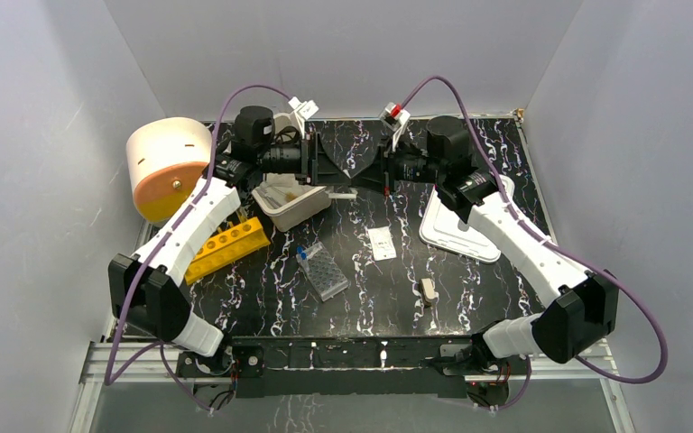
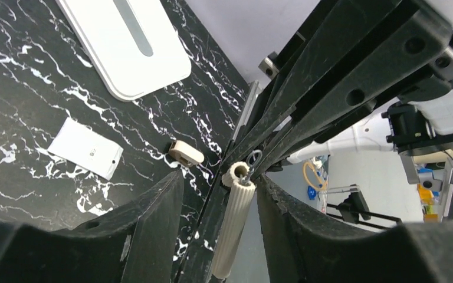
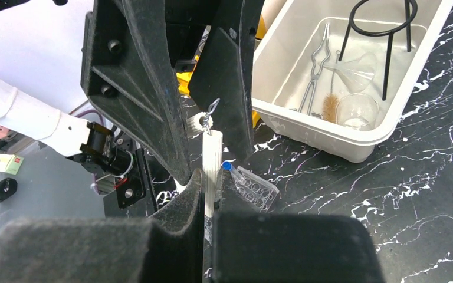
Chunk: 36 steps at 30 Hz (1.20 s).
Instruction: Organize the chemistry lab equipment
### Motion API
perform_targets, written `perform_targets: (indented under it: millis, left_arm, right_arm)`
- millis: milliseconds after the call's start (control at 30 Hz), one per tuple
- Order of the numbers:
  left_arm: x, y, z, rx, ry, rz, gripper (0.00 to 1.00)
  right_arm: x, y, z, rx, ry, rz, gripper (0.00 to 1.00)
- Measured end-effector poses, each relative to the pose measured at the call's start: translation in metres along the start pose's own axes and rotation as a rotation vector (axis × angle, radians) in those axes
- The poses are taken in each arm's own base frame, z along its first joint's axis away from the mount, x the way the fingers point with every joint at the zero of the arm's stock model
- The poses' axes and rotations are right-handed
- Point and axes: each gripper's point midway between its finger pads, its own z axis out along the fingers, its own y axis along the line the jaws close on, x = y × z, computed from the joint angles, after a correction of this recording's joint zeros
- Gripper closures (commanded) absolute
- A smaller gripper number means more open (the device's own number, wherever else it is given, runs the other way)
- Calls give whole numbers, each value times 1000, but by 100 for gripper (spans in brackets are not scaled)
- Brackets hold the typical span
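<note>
Top view: left gripper [image 1: 341, 168] and right gripper [image 1: 379, 171] meet tip to tip above back of table [image 1: 469, 289], just right of beige tub [image 1: 300, 216]; yellow tube rack [image 1: 227, 245] and clear well tray [image 1: 325, 271] lie in front of tub.
Left wrist: ribbed leg of white triangle [image 2: 236, 206] between own jaws — gaps both sides, jaws apart, not gripping.
Right wrist: own jaws clamped on another leg; black wire stand [image 3: 383, 35] and small clear beaker [image 3: 357, 111] inside tub.

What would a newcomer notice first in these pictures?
At the far middle, the right pincer is clamped on a white ribbed tube, with the left pincer open around another. Then come the big cream drum at the far left and the yellow rack lying nearer than it.
</note>
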Motion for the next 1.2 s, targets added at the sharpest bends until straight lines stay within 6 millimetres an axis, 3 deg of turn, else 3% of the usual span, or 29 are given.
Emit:
perform_targets:
  millis: [167, 467, 733, 1200]
  left_arm:
    - [11, 4, -1, 6, 26, 8, 51]
    - [11, 5, -11, -9, 24, 27, 59]
    - [1, 7, -25, -20, -13, 25, 80]
    - [9, 0, -25, 35, 16, 12, 71]
  right_arm:
    - [4, -5, 5, -3, 9, 9, 100]
    - [5, -10, 7, 12, 13, 13, 100]
    - [5, -11, 7, 16, 11, 12, 100]
    - [9, -13, 11, 2, 20, 26, 100]
